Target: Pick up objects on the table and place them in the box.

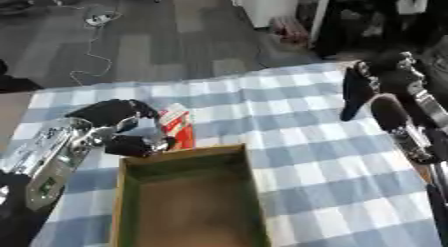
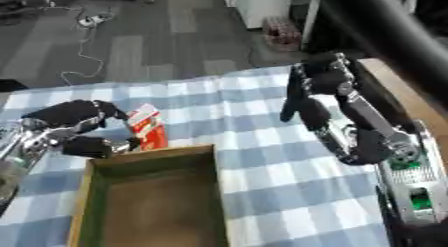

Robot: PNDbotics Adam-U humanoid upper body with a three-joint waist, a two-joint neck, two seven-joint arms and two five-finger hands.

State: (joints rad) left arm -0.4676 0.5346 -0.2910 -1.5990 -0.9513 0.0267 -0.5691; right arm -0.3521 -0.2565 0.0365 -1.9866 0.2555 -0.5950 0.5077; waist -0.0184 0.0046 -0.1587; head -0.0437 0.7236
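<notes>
Left hand: the left hand grips a red and white carton, fingers curled over its left side and thumb below, just beyond the box's far left corner.
Carton: tilted, its lower end at the far rim of the box; whether it touches the rim cannot be told.
Box: open cardboard tray with green-edged walls, sitting on the blue and white checked cloth at the near edge.
Right hand: the right hand hangs above the cloth's far right side, fingers bent and curled toward the thumb, holding nothing, well apart from the box.
</notes>
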